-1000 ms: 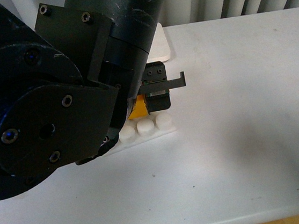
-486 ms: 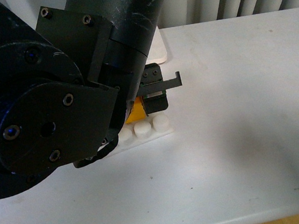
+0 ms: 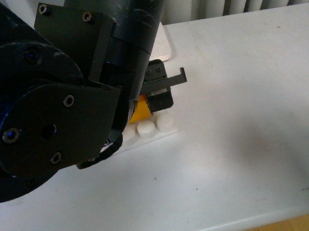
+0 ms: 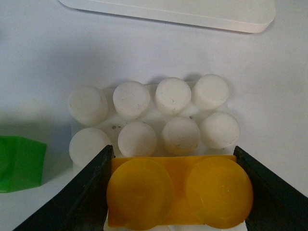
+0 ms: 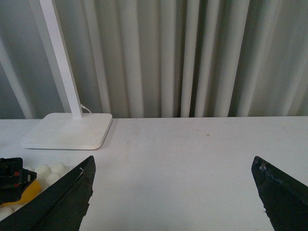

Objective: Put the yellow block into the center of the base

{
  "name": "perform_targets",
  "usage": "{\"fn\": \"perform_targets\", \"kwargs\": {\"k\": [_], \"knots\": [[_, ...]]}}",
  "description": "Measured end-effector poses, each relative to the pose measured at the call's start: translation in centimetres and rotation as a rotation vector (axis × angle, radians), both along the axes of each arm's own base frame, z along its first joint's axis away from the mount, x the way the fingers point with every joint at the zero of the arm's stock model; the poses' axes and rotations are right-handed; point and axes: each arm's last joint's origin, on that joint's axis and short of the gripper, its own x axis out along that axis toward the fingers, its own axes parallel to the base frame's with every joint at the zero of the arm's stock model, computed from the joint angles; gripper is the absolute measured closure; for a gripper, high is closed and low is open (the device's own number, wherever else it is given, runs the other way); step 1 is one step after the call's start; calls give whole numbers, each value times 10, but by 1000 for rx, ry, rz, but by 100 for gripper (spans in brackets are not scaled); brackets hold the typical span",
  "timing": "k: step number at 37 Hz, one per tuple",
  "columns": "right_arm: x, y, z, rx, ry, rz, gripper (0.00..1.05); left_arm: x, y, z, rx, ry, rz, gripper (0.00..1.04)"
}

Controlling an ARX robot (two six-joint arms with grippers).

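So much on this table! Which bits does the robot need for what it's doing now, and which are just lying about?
Part of the job:
- yellow block, held in the left end effector
- base, the studded white plate right under the block

Just lying about:
- green brick, beside the base
- lamp foot with its pole
- right end effector, open and holding nothing

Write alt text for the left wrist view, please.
The left gripper holds the yellow block between its two dark fingers, over the studded white base. A green brick lies beside the base.
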Motion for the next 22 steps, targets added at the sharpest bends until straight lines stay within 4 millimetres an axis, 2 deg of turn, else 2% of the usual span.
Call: {"fn": "perform_targets", "kwargs": {"k": [22], "knots": [[0, 0, 0, 0, 0, 0, 9, -5, 2, -6, 6, 2, -25, 39]]}}
